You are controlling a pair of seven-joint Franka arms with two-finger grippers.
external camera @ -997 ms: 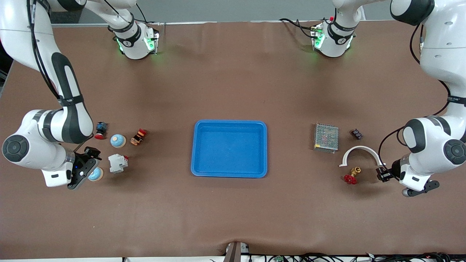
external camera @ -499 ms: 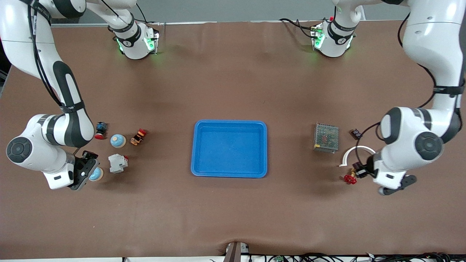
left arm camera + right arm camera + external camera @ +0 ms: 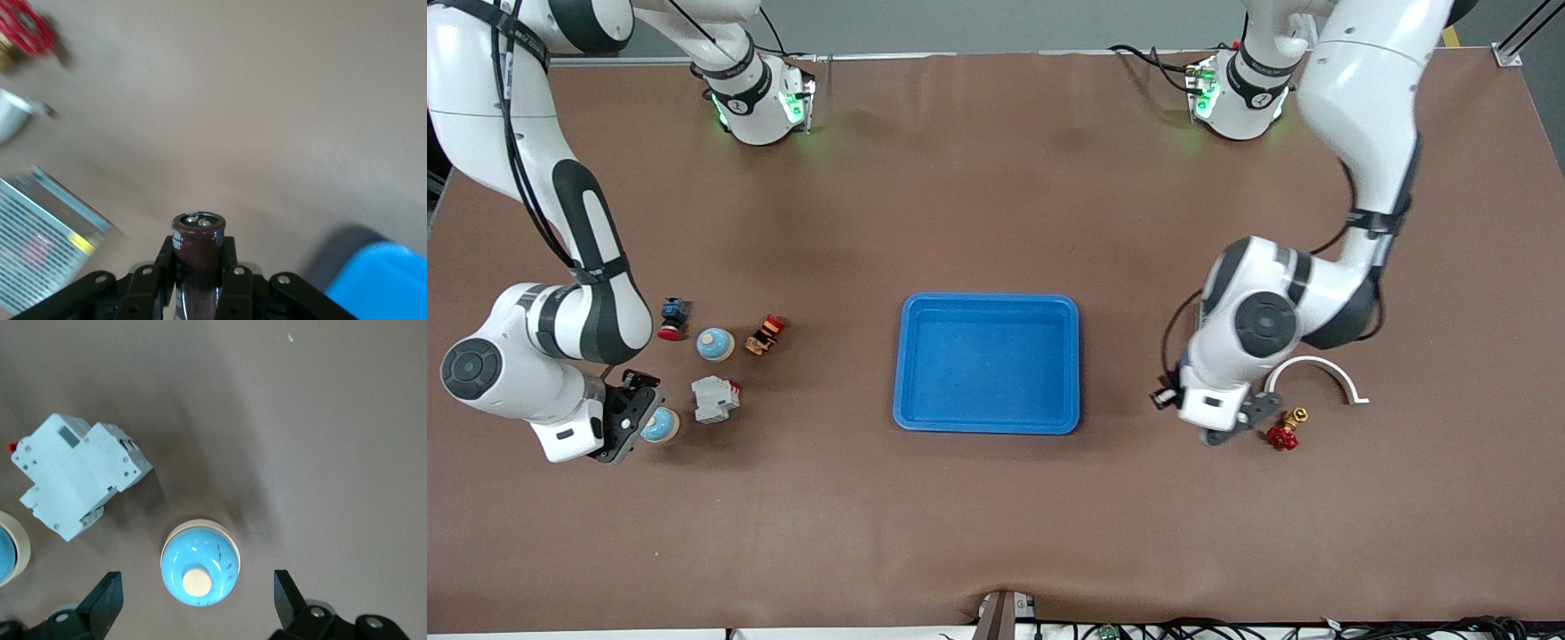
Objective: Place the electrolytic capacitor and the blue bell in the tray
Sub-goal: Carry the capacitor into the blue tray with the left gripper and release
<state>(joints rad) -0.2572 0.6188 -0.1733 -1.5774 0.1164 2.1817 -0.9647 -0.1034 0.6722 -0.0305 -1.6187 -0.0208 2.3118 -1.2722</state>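
Note:
The bright-blue tray (image 3: 987,299) lies mid-table; its corner shows in the left wrist view (image 3: 380,280). My left gripper (image 3: 1164,397) is shut on a dark-brown electrolytic capacitor (image 3: 198,247) and holds it over bare table between the tray and the grey mesh box (image 3: 40,247). My right gripper (image 3: 639,420) is open and straddles a blue bell (image 3: 661,427), which sits between the fingertips in the right wrist view (image 3: 200,565). A second blue bell (image 3: 715,343) stands farther from the front camera.
A white circuit breaker (image 3: 714,398) sits beside the bell, toward the tray. A red push button (image 3: 672,318) and an orange-red part (image 3: 766,334) lie by the second bell. A white arc (image 3: 1316,364) and a red valve (image 3: 1282,435) lie near the left arm.
The left arm has swung from its end of the table toward the tray, carrying the capacitor. The right gripper has shifted only slightly around the blue bell.

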